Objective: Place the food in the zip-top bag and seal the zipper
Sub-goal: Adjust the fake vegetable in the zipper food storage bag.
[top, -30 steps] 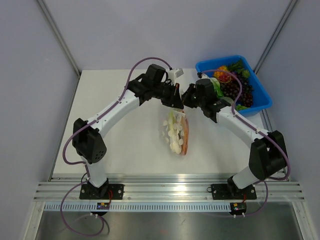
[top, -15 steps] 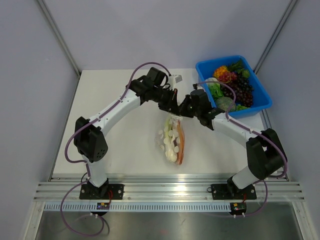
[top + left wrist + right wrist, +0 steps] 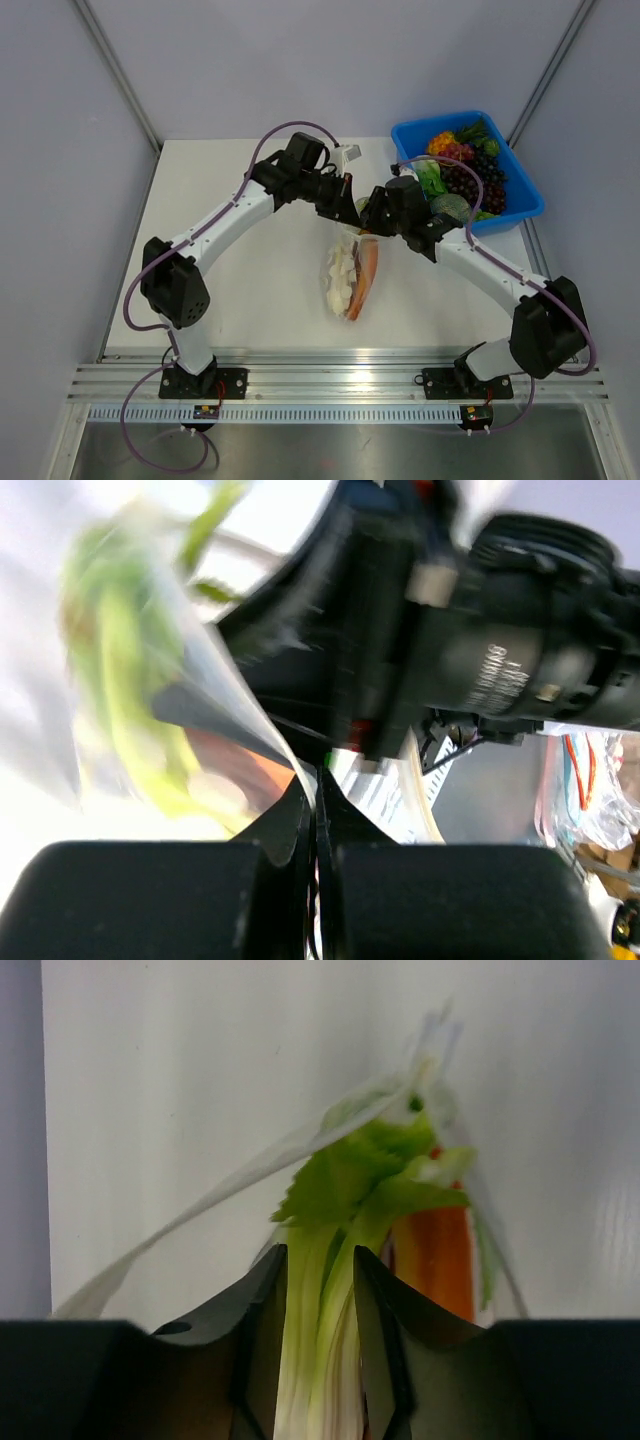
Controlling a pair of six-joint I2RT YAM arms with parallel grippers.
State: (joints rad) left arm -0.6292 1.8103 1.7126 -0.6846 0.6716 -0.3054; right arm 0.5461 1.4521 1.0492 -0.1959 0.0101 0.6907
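The clear dotted zip-top bag [image 3: 340, 278] hangs tilted between my two grippers, its lower end at the table. The orange and dark red piece [image 3: 366, 266] is inside it along the right side. My left gripper [image 3: 345, 200] is shut on a thin edge of the bag's mouth [image 3: 232, 695]; its jaws [image 3: 318, 792] are pressed flat together. My right gripper [image 3: 371, 222] is partly open at the white stalk of the leek [image 3: 318, 1360], whose green leaves point into the bag film [image 3: 230, 1185]. The orange piece [image 3: 432, 1260] lies just right of the leek. The zipper strip cannot be made out.
A blue bin [image 3: 518, 168] stands at the back right with dark grapes [image 3: 470, 180], a green cabbage-like head [image 3: 450, 206] and other produce. White table surface [image 3: 230, 270] lies left of the bag. Grey walls close in the back and sides.
Both grippers dipped toward the front with the bag, then rose back. The bag now hangs more upright and narrower, and the orange piece shows more along its right side.
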